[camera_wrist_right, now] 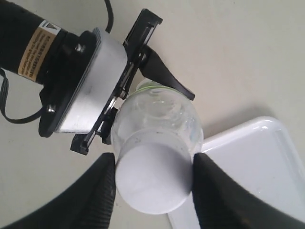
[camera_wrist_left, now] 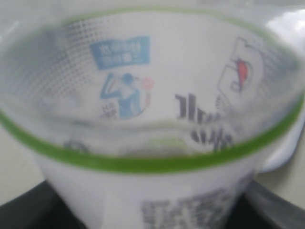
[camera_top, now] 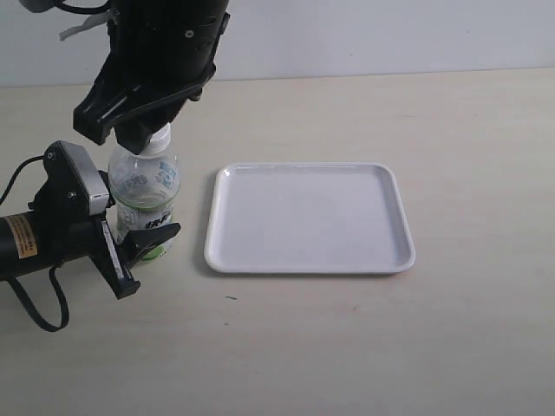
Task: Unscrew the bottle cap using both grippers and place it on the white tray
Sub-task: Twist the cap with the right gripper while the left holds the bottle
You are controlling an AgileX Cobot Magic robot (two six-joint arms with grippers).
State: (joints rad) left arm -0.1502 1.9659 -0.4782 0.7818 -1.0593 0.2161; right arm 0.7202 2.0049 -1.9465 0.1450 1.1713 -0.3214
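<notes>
Bottle cap (camera_wrist_right: 151, 177) sits on top of the bottle (camera_top: 146, 186), not yet off from what I can see, and the bottle stands upright on the table (camera_top: 347, 347) with its long axis vertical. The right gripper (camera_wrist_right: 153, 160) comes down at a slant to that axis. Its two black fingers flank the ribbed side of the cap and look pressed against it on both sides, so I judge it to be pinching the cap. The left gripper (camera_top: 147, 256) reaches in level from about 9 o'clock of the bottle in the exterior view. It is clamped across the lower, labelled part of the body, one jaw on each side.

So the twist would turn about the upright line through the neck, with the left holding the body fast. The white tray (camera_top: 395, 256) lies flat at 3 o'clock of the bottle, near it but apart. The right arm, the one on the cap, would carry it that way.
</notes>
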